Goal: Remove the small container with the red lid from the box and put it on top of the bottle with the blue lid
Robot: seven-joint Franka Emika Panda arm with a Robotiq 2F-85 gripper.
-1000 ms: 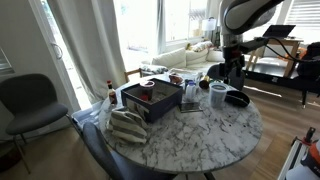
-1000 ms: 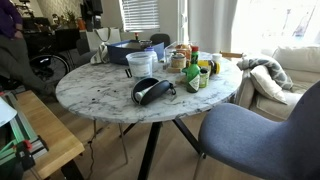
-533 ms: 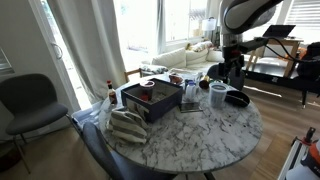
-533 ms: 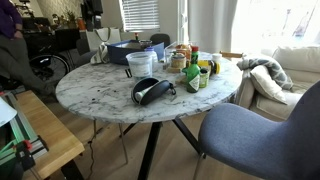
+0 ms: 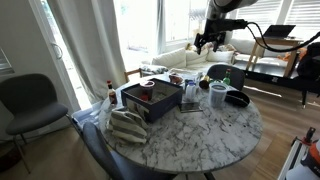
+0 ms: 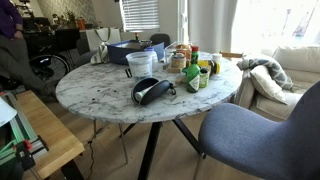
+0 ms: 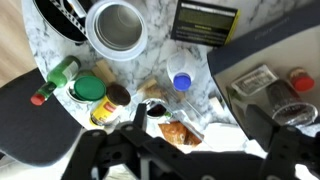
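Observation:
The dark blue box (image 5: 152, 102) stands on the round marble table (image 5: 200, 135). The small container with the red lid (image 5: 147, 86) sits inside it. In the wrist view the red lid (image 7: 300, 80) shows at the right edge, inside the box (image 7: 262, 50). The clear bottle with the blue lid (image 7: 181, 82) stands on the table beside the box. My gripper (image 5: 207, 40) hangs high above the far side of the table. It is open and empty in the wrist view (image 7: 200, 140), over the bottle and an orange snack packet (image 7: 180, 130).
A clear cup (image 7: 118, 25), a black open case (image 6: 150, 90), a green bottle with a red cap (image 7: 55, 80), a green-lidded jar (image 7: 88, 88) and a black card (image 7: 205, 20) crowd the table. A striped cloth (image 5: 128, 125) lies near the box. Chairs stand around the table.
My arm has risen higher above the table and shifted toward the far side. Nothing on the table has moved.

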